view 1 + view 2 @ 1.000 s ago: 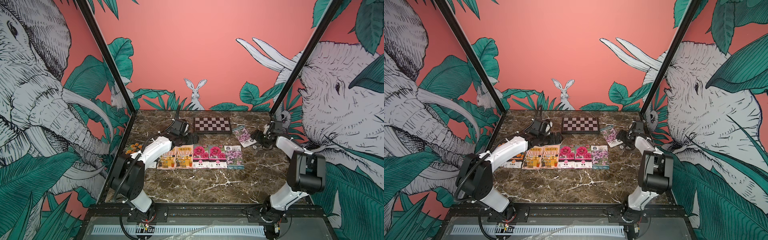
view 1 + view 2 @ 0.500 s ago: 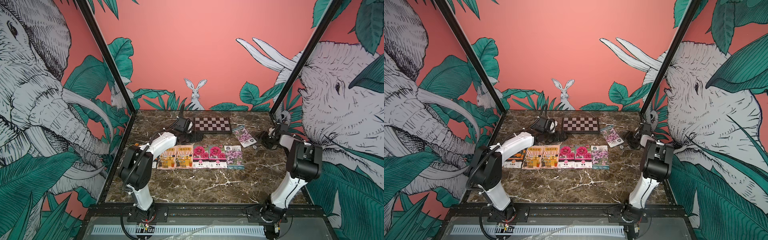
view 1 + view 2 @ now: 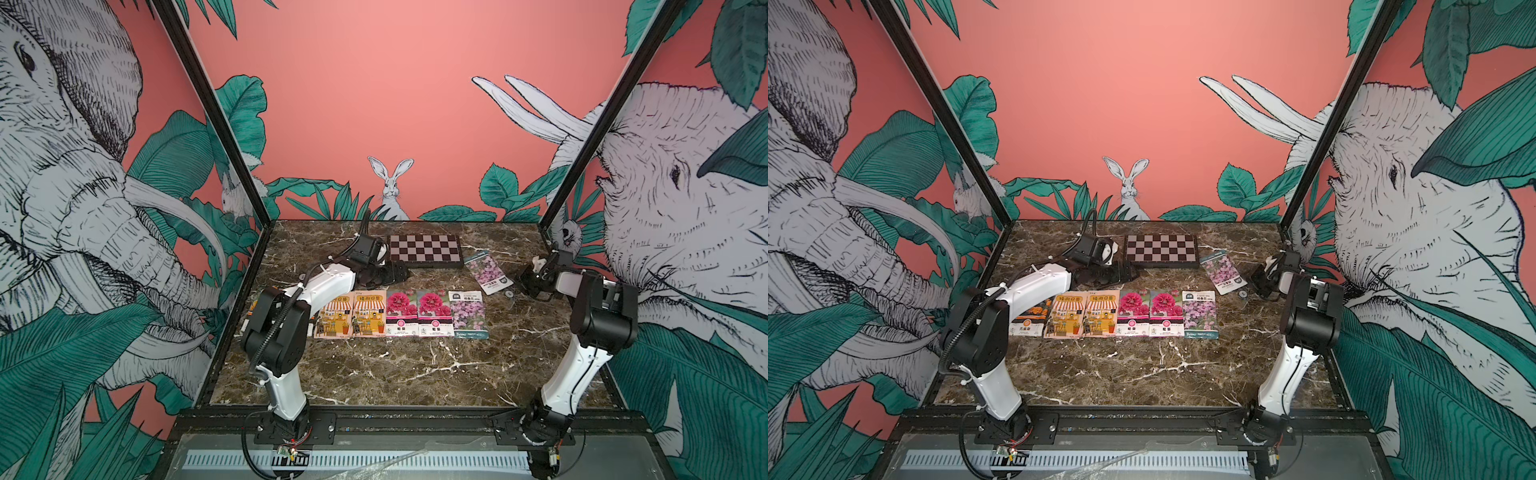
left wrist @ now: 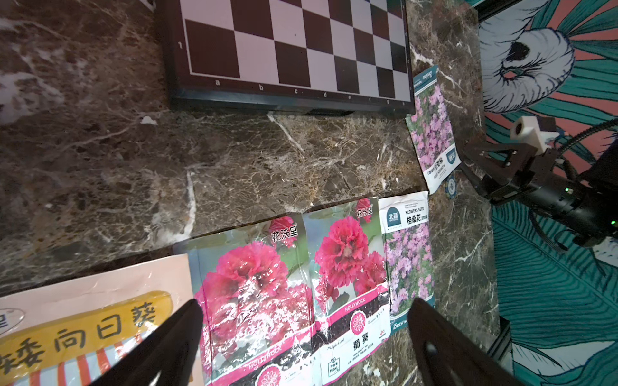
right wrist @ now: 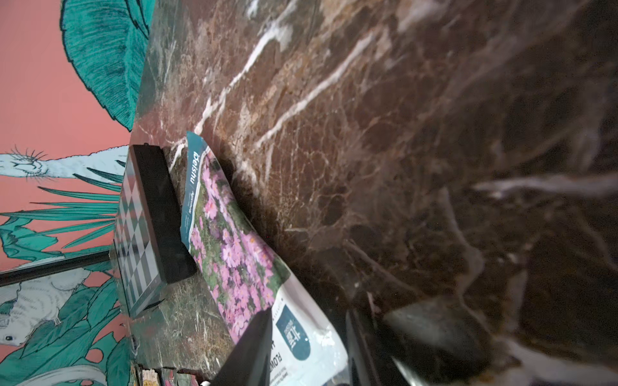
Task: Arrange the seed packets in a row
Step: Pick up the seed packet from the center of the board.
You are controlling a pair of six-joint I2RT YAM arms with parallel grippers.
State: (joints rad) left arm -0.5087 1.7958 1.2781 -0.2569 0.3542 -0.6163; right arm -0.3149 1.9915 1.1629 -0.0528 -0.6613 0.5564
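Observation:
Several seed packets lie flat in a row: an orange marigold packet (image 3: 1027, 318) partly under my left arm, two shop packets (image 3: 336, 318) (image 3: 369, 316), two magenta packets (image 3: 401, 312) (image 3: 434, 311) and a lilac packet (image 3: 468, 313). A second lilac packet (image 3: 487, 272) lies askew behind the row's right end. My right gripper (image 5: 307, 351) is turned on its side, its part-closed jaws straddling that packet's white end (image 5: 301, 337) with a gap still showing. My left gripper (image 4: 304, 337) hovers wide open and empty just behind the row.
A black-and-white chequered board (image 3: 424, 249) lies at the back, its right edge beside the askew packet. A small round disc (image 3: 509, 294) sits on the marble by that packet's near corner. Black frame posts and mural walls close both sides.
My right gripper's jaws have narrowed around the loose lilac packet's end. Both arms have drawn their elbows up and back; the left gripper stayed open and edged toward the board.

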